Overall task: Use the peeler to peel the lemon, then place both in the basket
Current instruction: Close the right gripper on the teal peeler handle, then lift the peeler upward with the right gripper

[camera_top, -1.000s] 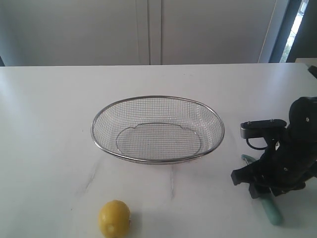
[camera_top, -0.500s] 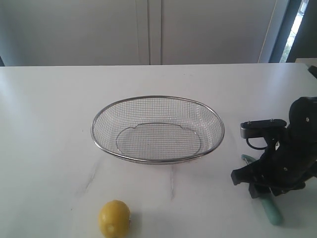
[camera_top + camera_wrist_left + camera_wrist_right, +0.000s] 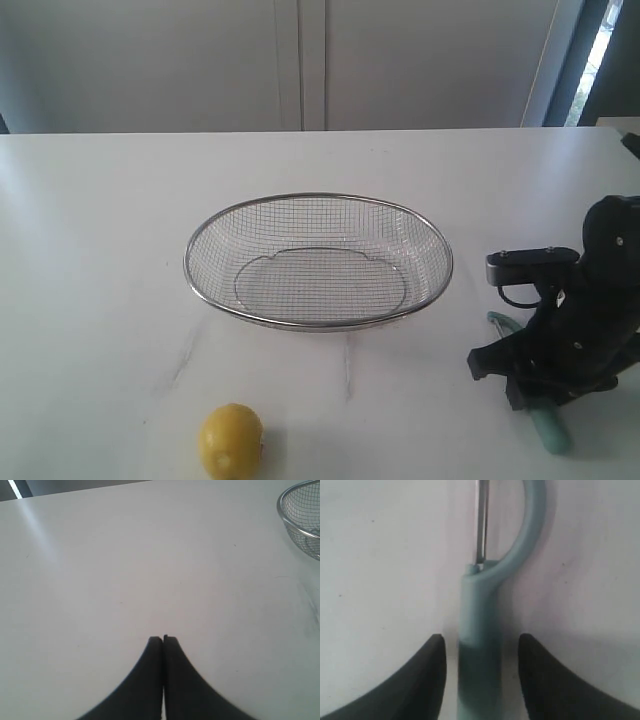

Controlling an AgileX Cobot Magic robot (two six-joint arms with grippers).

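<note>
The peeler [image 3: 476, 605] lies flat on the white table, teal handle and curved head with its metal blade in the right wrist view. My right gripper [image 3: 481, 641] is open and straddles the handle, with a gap on each side. From outside, the right gripper [image 3: 528, 392] is low over the peeler [image 3: 551, 434] at the right. The lemon [image 3: 231, 440] rests alone near the front edge, left of centre. The wire-mesh basket [image 3: 410, 222] stands mid-table with nothing in it. My left gripper [image 3: 163, 639] is shut on nothing above bare table, and the basket [image 3: 305, 515] shows at that view's corner.
The table [image 3: 100, 250] is white and wide, with a pale wall behind. The right arm's dark wrist body [image 3: 585, 320] hides most of the peeler in the exterior view. The left arm is outside the exterior view.
My right gripper has shifted a little over the peeler's handle. Lemon, basket and peeler have not moved.
</note>
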